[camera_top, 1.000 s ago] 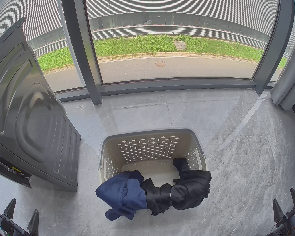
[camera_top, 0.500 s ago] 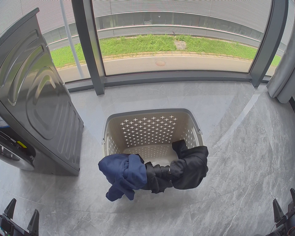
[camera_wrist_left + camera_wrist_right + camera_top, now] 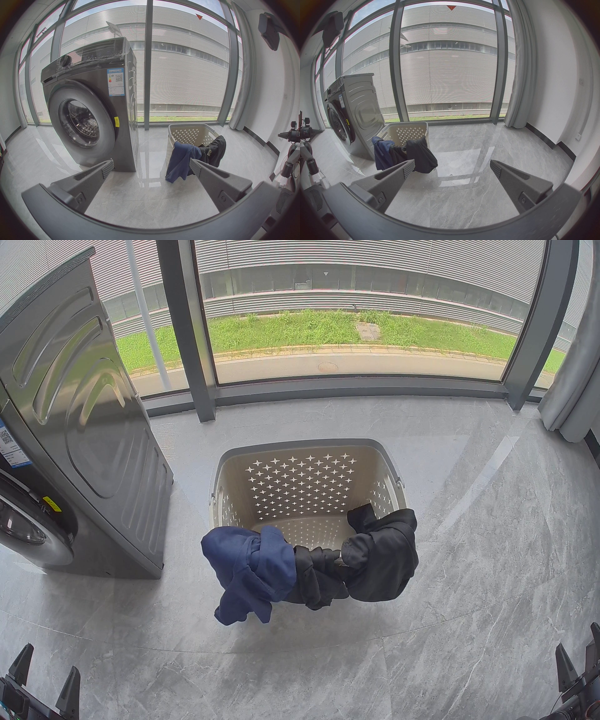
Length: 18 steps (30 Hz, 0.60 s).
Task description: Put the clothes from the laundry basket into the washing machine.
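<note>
Right, head view: laundry basket [image 3: 300, 484] sits on the grey floor [image 3: 475, 590] approx. mid-frame, near the window [image 3: 350, 315]. Clothes not in the machine yet. A blue garment [image 3: 250, 568] is draped over the basket's near rim, hanging down outside, and a black garment [image 3: 378, 559] is draped over the same rim beside it, toward the robot's right; the two touch. Washing machine [image 3: 81, 415] stands to the robot's left of the basket, just beside it but apart. Left claw [image 3: 49, 671] is low at the near left corner, right claw [image 3: 578, 652] low at the near right corner. Both are well apart from the basket, fingers spread, nothing in them. Curtain [image 3: 572, 396] hangs at far right.

Left wrist view: left claw [image 3: 150, 164] is released, fingers wide, empty, above bare floor. Beyond it the washing machine [image 3: 93, 109] shows its front w/ the round door; can't tell if the door is latched. Basket [image 3: 187, 132] is next to the machine, w/ the blue garment [image 3: 179, 159] hanging down its front and the black garment [image 3: 217, 150] over the rim alongside.

Right wrist view: right claw [image 3: 450, 165] is also released, wide and empty, over the floor. Basket [image 3: 403, 131] lies farther off, blue garment [image 3: 381, 153] and black garment [image 3: 422, 154] slung over its rim, machine [image 3: 359, 106] behind them by the window.
</note>
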Tool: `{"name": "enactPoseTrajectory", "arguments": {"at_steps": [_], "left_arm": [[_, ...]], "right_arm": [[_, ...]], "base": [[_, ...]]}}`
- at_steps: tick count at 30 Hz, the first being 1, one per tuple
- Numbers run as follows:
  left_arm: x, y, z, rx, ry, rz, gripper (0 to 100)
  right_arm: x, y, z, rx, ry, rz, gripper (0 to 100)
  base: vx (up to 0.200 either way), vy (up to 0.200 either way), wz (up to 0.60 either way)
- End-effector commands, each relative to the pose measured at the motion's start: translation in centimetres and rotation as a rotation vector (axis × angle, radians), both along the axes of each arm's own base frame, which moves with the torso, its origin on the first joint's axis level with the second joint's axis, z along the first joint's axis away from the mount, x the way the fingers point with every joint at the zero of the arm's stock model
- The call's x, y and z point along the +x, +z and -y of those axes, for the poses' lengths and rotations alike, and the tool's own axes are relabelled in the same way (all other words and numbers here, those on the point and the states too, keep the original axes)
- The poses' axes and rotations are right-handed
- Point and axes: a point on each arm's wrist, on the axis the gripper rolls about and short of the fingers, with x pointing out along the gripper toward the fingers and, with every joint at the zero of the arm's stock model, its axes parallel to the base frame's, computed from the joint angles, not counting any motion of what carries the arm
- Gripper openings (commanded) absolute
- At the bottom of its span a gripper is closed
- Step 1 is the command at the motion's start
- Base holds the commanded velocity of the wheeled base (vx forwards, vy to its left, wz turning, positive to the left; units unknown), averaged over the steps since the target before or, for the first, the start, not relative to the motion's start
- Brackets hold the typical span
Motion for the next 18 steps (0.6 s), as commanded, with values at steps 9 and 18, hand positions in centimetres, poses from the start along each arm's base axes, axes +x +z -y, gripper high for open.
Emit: {"name": "enactPoseTrajectory", "arguments": {"at_steps": [9, 18], "left_arm": [[0.02, -0.53, 0.0, 0.0, 0.0, -0.003, 100], [0.02, -0.53, 0.0, 0.0, 0.0, -0.003, 100]], "right_arm": [[0.05, -0.51, 0.0, 0.0, 0.001, -0.008, 100], [0.05, -0.51, 0.0, 0.0, 0.001, -0.008, 100]], "base": [[0.0, 0.2, 0.0], [0.0, 0.156, 0.13]]}}
